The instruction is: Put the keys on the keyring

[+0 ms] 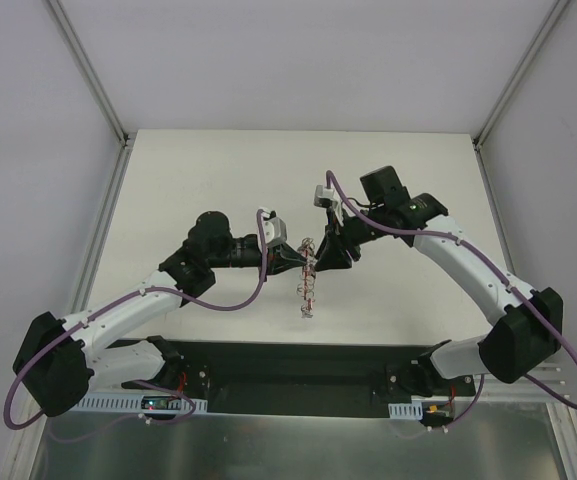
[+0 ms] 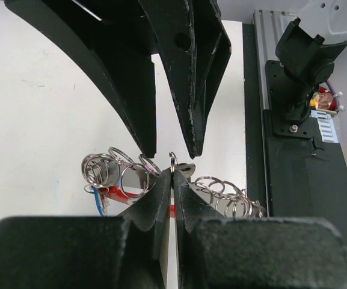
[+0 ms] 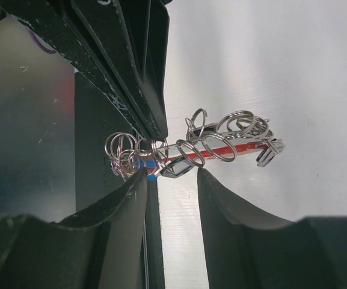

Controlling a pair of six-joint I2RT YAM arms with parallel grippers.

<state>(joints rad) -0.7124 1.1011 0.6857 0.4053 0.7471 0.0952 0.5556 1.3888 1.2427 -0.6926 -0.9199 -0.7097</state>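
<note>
Left gripper (image 2: 173,171): jaws together, pinching one ring of keyring (image 3: 212,147). Bunch hangs above table (image 1: 218,170), between arms. Right gripper (image 3: 172,176): jaws apart, just beside bunch. Risk: sideways tug pulls thin ring from pinch; tangled rings snag.

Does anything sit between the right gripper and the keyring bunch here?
Nothing visible does. The right gripper has its jaws open and faces the keyring directly, its tips almost at the rings. The left gripper, shut on the keyring, pinches it from the opposite side, outside the approach path.
</note>
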